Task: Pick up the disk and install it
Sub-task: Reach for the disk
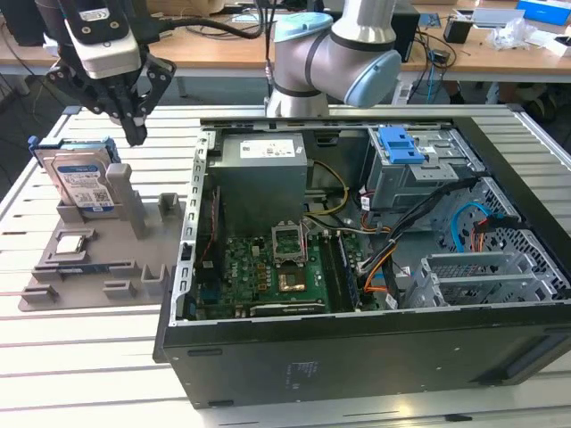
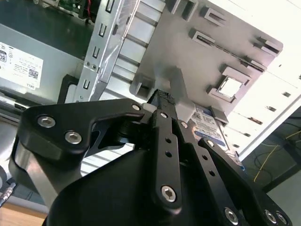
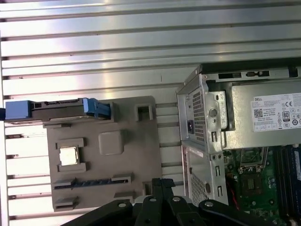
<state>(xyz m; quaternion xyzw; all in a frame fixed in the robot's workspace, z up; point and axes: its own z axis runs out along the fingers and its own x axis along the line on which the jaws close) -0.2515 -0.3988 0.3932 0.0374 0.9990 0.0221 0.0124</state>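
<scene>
silver rectangular hard disk [image 1: 82,183] in blue plastic rail stands on edge in slot of grey plastic holder plate [image 1: 89,272], at exterior view's left, outside open black computer case [image 1: 357,366]. upright pose likely leaves top edge graspable. black claw [image 1: 134,132] hovers just above, jaws pinched narrow, holding nothing.

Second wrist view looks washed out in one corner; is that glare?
Yes: in the second wrist view, strong light bleaches the table beyond the grey tray; in the first wrist view, the table gleams in bright bands.
</scene>
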